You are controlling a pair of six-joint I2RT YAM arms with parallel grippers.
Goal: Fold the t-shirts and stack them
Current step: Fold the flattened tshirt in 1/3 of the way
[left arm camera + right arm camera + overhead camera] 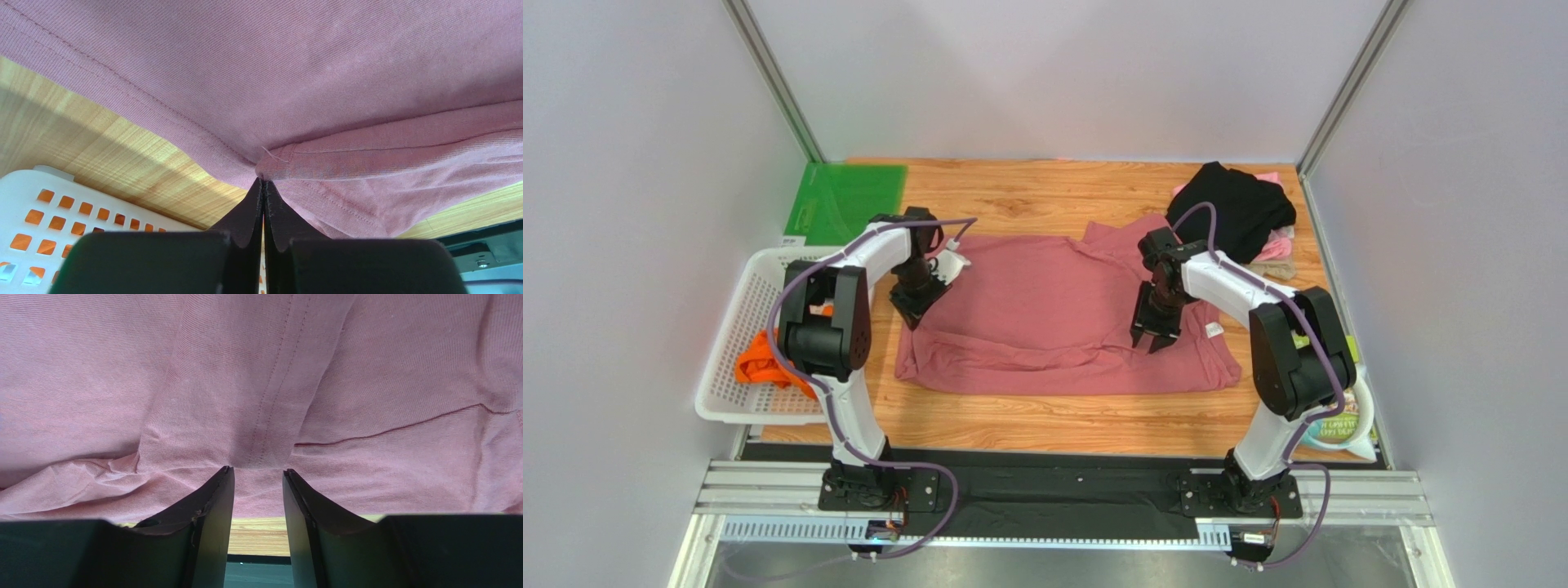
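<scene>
Two grippers at the dusty-rose t-shirt (1051, 321)
Left gripper (264, 182) pinches its edge tight; right gripper (258, 473) stands part-open, holding nothing.

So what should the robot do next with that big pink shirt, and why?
Probably close the right gripper. Its jaws stand apart with a fold of the dusty-rose shirt at their tips, while the left gripper looks shut on the shirt's hem. Then both could lift together.

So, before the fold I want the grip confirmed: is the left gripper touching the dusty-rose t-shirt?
Touching. The left wrist view shows the left gripper shut, a fold of the dusty-rose t-shirt pinched at its tips.
</scene>
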